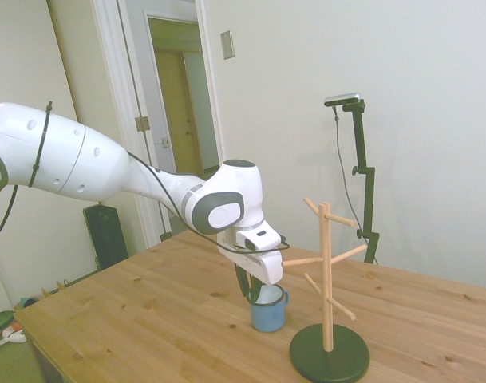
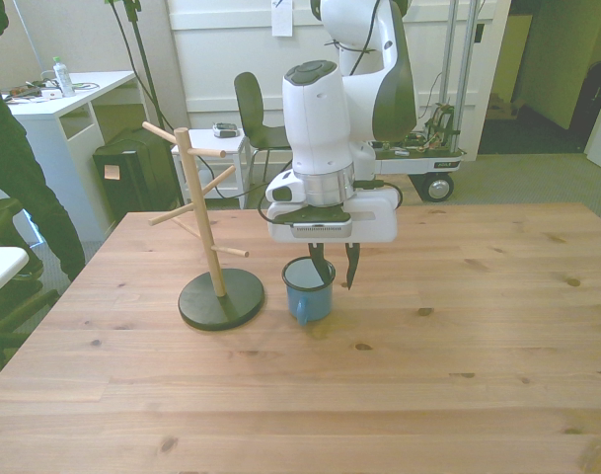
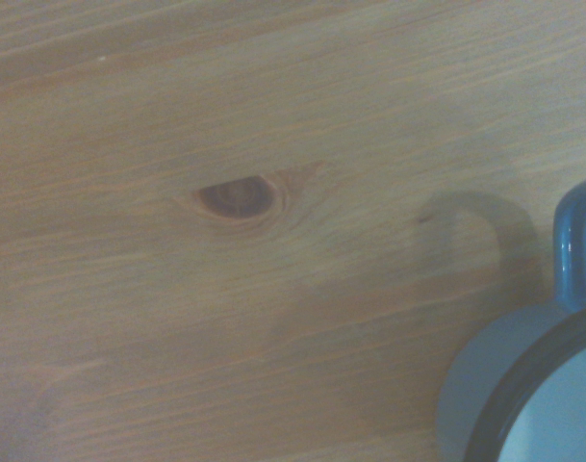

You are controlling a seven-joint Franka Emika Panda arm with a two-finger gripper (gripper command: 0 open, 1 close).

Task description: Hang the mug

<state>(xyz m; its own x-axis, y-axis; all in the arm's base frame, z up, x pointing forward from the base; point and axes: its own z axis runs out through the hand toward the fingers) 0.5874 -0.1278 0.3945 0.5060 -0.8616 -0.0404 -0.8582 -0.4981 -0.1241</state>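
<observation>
Mug (image 2: 308,290) upright mid-table (image 2: 458,326); open gripper (image 2: 338,269) straddles its wall, one finger inside; rack (image 2: 216,281) just beside.

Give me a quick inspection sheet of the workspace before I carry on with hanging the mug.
Surface: wooden table, knots in the grain, mostly bare.
Job's things: mug upright on the table, handle toward the camera in the front view; mug tree on a dark round base, to the mug's left in the front view, pegs bare.
Clutter: nothing seen on the table.
Gripper: gripper open, one finger inside the mug, the other outside its wall.
Cables: black cable along the arm to the wrist.
Surroundings: person beside the table, chair, white desk, cart behind.
</observation>
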